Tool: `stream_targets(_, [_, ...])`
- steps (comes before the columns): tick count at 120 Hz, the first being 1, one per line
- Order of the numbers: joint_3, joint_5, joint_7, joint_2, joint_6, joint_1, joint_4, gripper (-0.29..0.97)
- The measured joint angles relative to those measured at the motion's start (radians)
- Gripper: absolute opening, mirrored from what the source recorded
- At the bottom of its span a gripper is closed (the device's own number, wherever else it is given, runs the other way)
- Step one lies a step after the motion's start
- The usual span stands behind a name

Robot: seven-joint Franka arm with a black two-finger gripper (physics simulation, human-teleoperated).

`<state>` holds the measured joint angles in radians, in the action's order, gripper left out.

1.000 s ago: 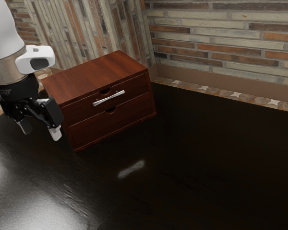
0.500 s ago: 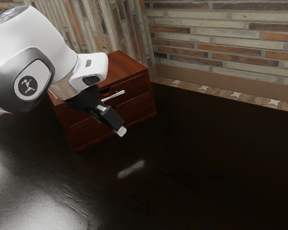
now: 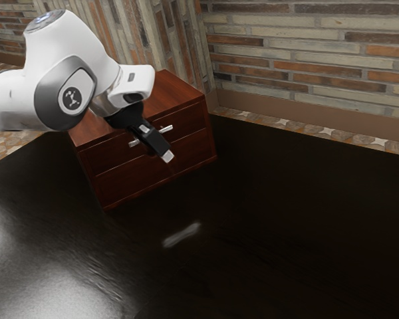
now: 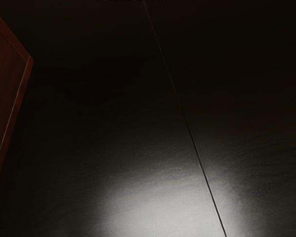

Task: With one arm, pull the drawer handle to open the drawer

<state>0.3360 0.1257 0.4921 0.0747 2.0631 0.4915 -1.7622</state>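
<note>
The gripper [image 3: 158,143] sits in the upper left of the exterior view, just in front of the cabinet's top drawer [image 3: 189,118] and slanting down toward the lower right. I cannot tell whether it is open or closed. The drawer handle [image 3: 165,127], a silver bar, runs behind it, one end showing on each side of the black hand. The top drawer looks flush with the lower drawer [image 3: 156,171], so I judge it not yet opened. The cabinet [image 3: 176,86] stands on the dark tabletop [image 3: 286,219] by the brick wall [image 3: 306,53]. The wrist view looks mostly at tabletop past a cabinet edge [image 4: 5,98]. The hand probably needs squaring to the drawer front. It should then take the bar near its middle and pull straight out along the slide, without lifting.
</note>
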Motion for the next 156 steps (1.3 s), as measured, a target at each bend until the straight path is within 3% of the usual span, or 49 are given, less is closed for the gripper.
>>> stream_targets(13, [0.008,-0.011,0.03,-0.032,-0.001,0.026,0.023,0.68])
stream_targets(26, [0.09,-0.022,0.055,-0.064,0.001,0.141,0.048,0.68])
stream_targets(43, [0.107,-0.048,0.081,-0.131,0.002,0.182,0.104,0.68])
stream_targets(79, [0.106,-0.114,0.119,-0.245,0.005,0.14,0.2,0.68])
stream_targets(106, [0.099,-0.231,0.122,-0.272,0.017,0.116,0.206,0.68])
stream_targets(156, [0.016,-0.316,0.106,-0.308,0.044,0.026,0.244,0.68])
